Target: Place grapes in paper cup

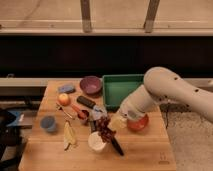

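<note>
**Grapes held over cup: release pending**

While the white robot arm (165,92) reaches down from the right, its tool (111,122) sits just above and slightly right of the white cylindrical paper cup (97,142), which stands upright near the front edge of the pale wooden surface (145,155). The tool is closed on the small bunch of dark red-purple grapes (105,128); the bunch hangs from it, and its lower end appears to meet or overlap the cup rim, though contact cannot be confirmed.

Orientation: the bunch's long axis runs roughly vertical, leaning a little, with the upper end at the tool and the lower end pointing down toward the cup mouth.

Surroundings, relative to the cup: a dark elongated utensil (116,146) lies just to its right; a yellowish banana-like item (69,134) lies to its left; a small blue cup (48,123) stands further left; an orange bowl (138,123) sits to the right behind, and a green rectangular tray (120,88) well behind.

Assessment: the step in hand is lowering and release. To do it well, the bunch should be centred over the opening, shifting slightly left, and lowered until most of it is inside before the tool opens. A light cup may tip if the lumpy cluster catches the rim.
</note>
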Robot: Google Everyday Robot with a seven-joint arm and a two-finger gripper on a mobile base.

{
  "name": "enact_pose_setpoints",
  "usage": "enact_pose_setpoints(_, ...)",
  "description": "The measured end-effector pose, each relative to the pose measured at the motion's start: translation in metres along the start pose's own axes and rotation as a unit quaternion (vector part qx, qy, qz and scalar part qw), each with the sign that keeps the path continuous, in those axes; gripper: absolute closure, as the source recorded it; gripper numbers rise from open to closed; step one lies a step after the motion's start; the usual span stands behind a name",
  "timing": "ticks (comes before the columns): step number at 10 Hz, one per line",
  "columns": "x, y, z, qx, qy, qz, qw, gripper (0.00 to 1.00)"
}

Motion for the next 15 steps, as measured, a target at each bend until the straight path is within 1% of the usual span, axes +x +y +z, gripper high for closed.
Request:
enact_pose_setpoints(2, 0.001, 0.002, 0.009, -0.019, -0.001, 0.004, 0.9998, 1.00)
enact_pose_setpoints(4, 0.003, 0.004, 0.024, -0.049, -0.001, 0.008, 0.9988, 1.00)
enact_pose_setpoints(6, 0.005, 0.006, 0.034, -0.069, 0.000, 0.012, 0.9976, 1.00)
enact_pose_setpoints(8, 0.006, 0.006, 0.042, -0.081, 0.002, 0.015, 0.9966, 1.00)
enact_pose_setpoints(9, 0.010, 0.003, 0.052, -0.095, 0.005, 0.023, 0.9952, 1.00)
enact_pose_setpoints(11, 0.016, -0.007, 0.070, -0.117, 0.009, 0.036, 0.9925, 1.00)
enact_pose_setpoints(13, 0.024, -0.020, 0.080, -0.130, 0.014, 0.056, 0.9898, 1.00)
enact_pose_setpoints(15, 0.027, -0.029, 0.086, -0.140, 0.019, 0.067, 0.9877, 1.00)
